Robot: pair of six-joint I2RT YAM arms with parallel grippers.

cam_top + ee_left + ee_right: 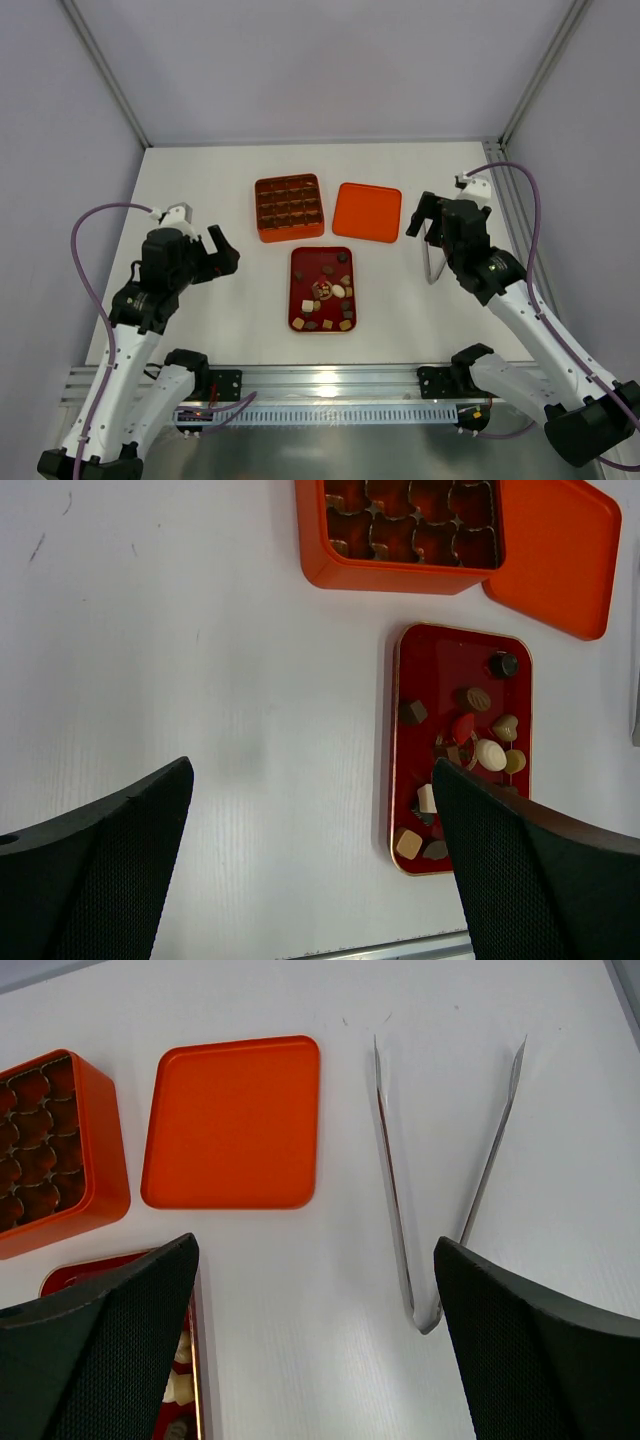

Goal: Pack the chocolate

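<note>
Several small chocolate pieces (327, 292), dark brown, tan and cream, lie on a dark red flat tray (304, 262) in the table's middle; they also show in the left wrist view (490, 754). An orange box with grid compartments (288, 207) stands behind it, its compartments looking empty. My left gripper (222, 252) is open and empty, left of the tray and above bare table (310, 880). My right gripper (424, 216) is open and empty, right of the orange lid, over the table beside the tongs (315, 1350).
The flat orange lid (366, 211) lies right of the box, also in the right wrist view (233, 1125). Metal tongs (400, 1230) (433, 260) lie on the table at the right, under my right arm. An aluminium rail (330, 385) runs along the near edge.
</note>
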